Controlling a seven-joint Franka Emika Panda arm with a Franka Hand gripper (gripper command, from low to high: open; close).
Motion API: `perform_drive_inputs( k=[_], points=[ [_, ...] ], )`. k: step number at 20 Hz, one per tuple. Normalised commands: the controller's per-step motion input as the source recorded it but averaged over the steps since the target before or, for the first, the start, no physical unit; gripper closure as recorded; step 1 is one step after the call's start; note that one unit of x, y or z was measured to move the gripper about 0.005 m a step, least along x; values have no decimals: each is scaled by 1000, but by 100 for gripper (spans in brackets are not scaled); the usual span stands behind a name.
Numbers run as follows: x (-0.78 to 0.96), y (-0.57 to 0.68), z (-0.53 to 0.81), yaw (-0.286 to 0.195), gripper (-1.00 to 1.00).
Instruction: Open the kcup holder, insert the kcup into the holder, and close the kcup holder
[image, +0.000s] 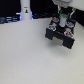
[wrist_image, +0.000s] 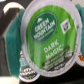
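Hand (image: 62, 26) over kcup holder (image: 61, 38), white post (image: 25, 11) well apart.

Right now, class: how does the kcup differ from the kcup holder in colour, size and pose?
Colour: the kcup has a green lid with white lettering; the kcup holder is black. Size: in the exterior view the kcup is far smaller than the boxy kcup holder. Pose: the kcup sits up at the gripper, over the kcup holder, which rests on the table.
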Motion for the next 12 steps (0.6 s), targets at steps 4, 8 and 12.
perform_drive_inputs(
  k=[4, 8, 12],
  points=[
    [31, -59, -170, -4, 100],
    [15, -26, -327, 1, 100],
    [25, 75, -307, 19, 100]
  ],
)
